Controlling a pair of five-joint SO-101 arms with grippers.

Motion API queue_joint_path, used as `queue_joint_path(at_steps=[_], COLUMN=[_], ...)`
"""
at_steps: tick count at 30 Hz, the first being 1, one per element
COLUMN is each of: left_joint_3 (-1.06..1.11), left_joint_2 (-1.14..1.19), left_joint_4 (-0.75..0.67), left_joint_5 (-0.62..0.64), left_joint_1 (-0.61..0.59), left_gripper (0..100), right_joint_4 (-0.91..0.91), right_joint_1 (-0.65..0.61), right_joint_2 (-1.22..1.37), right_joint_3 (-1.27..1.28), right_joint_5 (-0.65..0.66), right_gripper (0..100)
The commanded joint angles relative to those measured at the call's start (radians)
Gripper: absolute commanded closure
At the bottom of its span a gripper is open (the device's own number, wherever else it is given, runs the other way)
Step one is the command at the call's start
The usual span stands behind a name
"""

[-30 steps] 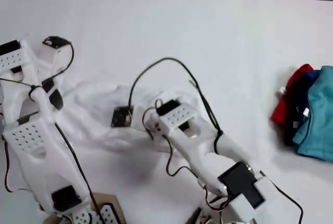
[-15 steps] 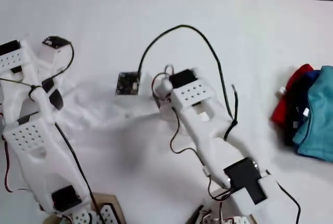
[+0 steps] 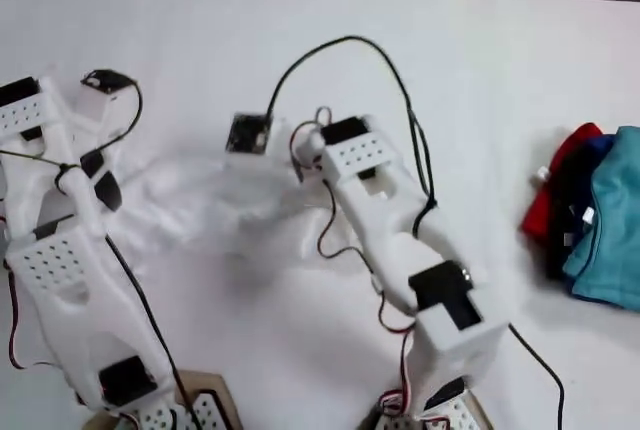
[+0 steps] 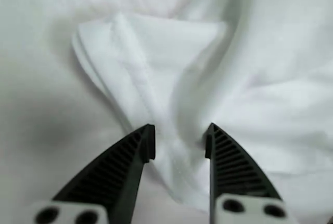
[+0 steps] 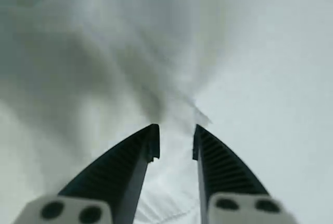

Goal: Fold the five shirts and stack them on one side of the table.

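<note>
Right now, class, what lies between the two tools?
The white shirt, stretched on the table from left tool to right tool; the high view shows it.

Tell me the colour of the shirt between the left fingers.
White. The shirt shows best in the left wrist view.

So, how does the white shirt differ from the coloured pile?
The white shirt is spread out and wrinkled between the arms; the coloured pile lies compact at the right edge of the high view. The white shirt sits between the fingers of the left gripper and the right gripper; no gripper touches the coloured pile. Both lie on the table.
</note>
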Motion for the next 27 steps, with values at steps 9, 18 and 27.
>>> queue_joint_path(at_steps=[9,18,27], left_joint_3=[-0.007,-0.010,-0.008], left_joint_2=[-0.005,-0.005,-0.005], left_joint_4=[0.003,0.002,0.002], left_joint_5=[-0.011,-0.011,-0.031], left_joint_1=[-0.003,-0.003,-0.002], left_gripper=[82,82,82], right_joint_4=[0.433,0.295,0.120], right_joint_1=[-0.033,-0.309,-0.311], right_joint_2=[-0.139,-0.533,-0.575], right_joint_3=[-0.193,0.425,0.718], right_joint_5=[-0.035,-0.129,-0.219], right_gripper=[88.5,88.4,80.3])
